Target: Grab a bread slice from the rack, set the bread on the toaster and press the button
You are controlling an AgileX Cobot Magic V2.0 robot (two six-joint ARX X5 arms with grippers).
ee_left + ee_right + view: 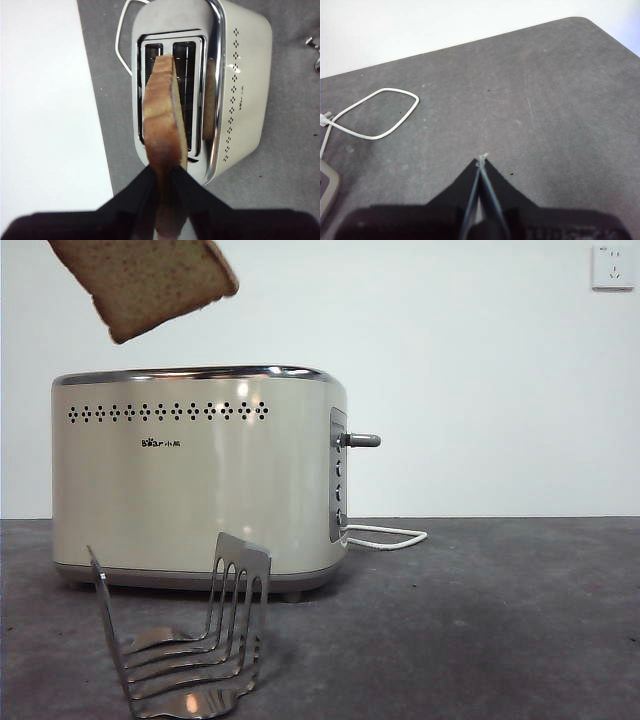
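Empty rack [185, 640] at the desk's front edge, toaster [200, 475] behind it, left gripper [165, 175] clamped on the slice of bread [162, 120] above the slots, right gripper [481, 162] closed over bare desk [545, 100], button [362, 440] up.

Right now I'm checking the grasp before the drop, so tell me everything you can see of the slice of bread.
The slice of bread is one thick slice with a dark brown crust and a tan, speckled face. It hangs tilted in the air above the toaster, touching neither it nor the rack. The left gripper is shut on its crust edge. In the left wrist view it sits edge-on over the open slots.
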